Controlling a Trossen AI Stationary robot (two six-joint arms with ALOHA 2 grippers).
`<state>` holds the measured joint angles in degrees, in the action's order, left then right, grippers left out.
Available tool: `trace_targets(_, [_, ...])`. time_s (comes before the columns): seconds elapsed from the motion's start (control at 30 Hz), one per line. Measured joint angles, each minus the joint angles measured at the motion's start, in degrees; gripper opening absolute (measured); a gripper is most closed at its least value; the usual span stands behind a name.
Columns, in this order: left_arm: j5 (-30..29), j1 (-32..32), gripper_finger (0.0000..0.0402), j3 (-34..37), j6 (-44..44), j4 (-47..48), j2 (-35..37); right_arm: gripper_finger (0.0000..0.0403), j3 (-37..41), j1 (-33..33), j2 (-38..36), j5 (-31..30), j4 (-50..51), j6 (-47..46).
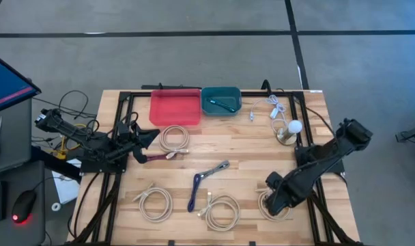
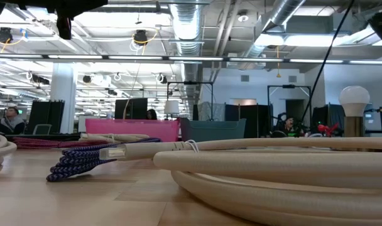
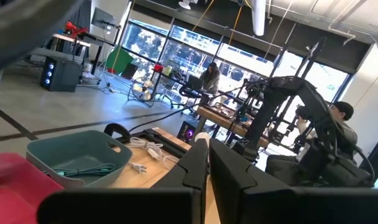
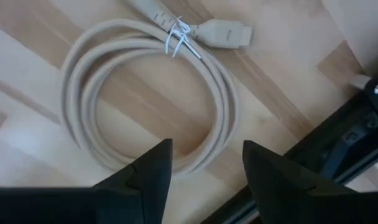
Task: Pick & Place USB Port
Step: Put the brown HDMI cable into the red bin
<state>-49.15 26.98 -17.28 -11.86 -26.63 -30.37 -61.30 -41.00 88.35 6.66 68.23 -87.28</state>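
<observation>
A coiled beige USB cable [image 4: 145,93], tied with a white twist tie, lies flat on the wooden table at the near right [image 1: 274,205]. Its plug [image 4: 229,34] lies at the coil's edge. My right gripper [image 4: 206,163] is open well above the coil, its fingers not yet down around the strands; it also shows in the high view [image 1: 272,197]. My left gripper [image 1: 151,137] is shut and empty at the table's left, raised and pointing level toward the right, beside another beige coil [image 1: 174,139]. A teal bin [image 1: 221,100] at the far edge holds a cable.
A red tray [image 1: 175,106] stands left of the teal bin. More beige coils [image 1: 155,203] [image 1: 222,210], a blue-purple braided cable [image 1: 202,183], a purple cable [image 1: 157,157], a white adapter [image 1: 276,108] and a bulb lamp [image 1: 290,130] lie about. A black frame rail [image 4: 338,155] runs beside the right coil.
</observation>
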Motion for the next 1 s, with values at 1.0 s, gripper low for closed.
trace_targets(1.0, [-0.1, 0.0, 0.0017, 0.0, 0.0, 0.0, 0.0, 0.0152, 4.1, -1.9, 10.5, 5.3, -3.1, 0.2])
